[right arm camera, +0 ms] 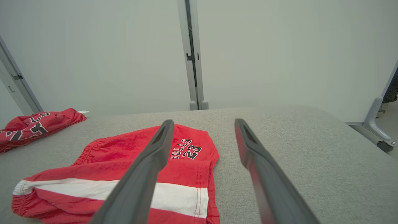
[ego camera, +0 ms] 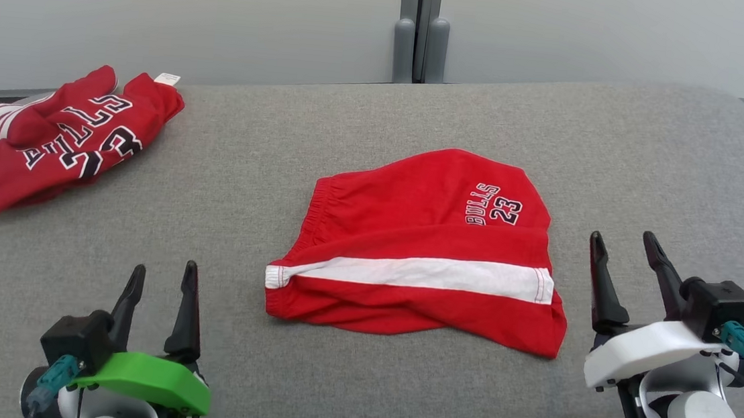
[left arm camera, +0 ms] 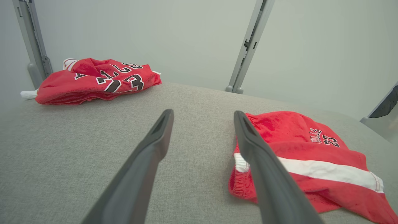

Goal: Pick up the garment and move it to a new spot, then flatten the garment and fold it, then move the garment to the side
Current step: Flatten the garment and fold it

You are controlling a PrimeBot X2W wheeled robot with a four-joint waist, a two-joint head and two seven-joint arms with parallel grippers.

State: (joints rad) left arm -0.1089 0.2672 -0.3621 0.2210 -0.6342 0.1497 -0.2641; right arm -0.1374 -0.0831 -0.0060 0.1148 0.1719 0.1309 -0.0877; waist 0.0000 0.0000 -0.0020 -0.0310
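**Shorts unfolded at centre, whole job left to do**

Shorts lie mid-cushion, between the two grippers and touching neither. Left gripper sits near-left, fingers spread, nothing in them. Right gripper sits just right of the shorts, also spread and empty.

Progress, my read: the shorts look unfolded and not yet flat, a bit rumpled along the near edge, so the pick, flatten and fold look not yet done. The move to the side looks not yet done.

Long axis runs left-right, along the white stripe. Waistband faces left, leg hems right. Print sits far-right and reads sideways. Jersey is bunched far-left, well apart.
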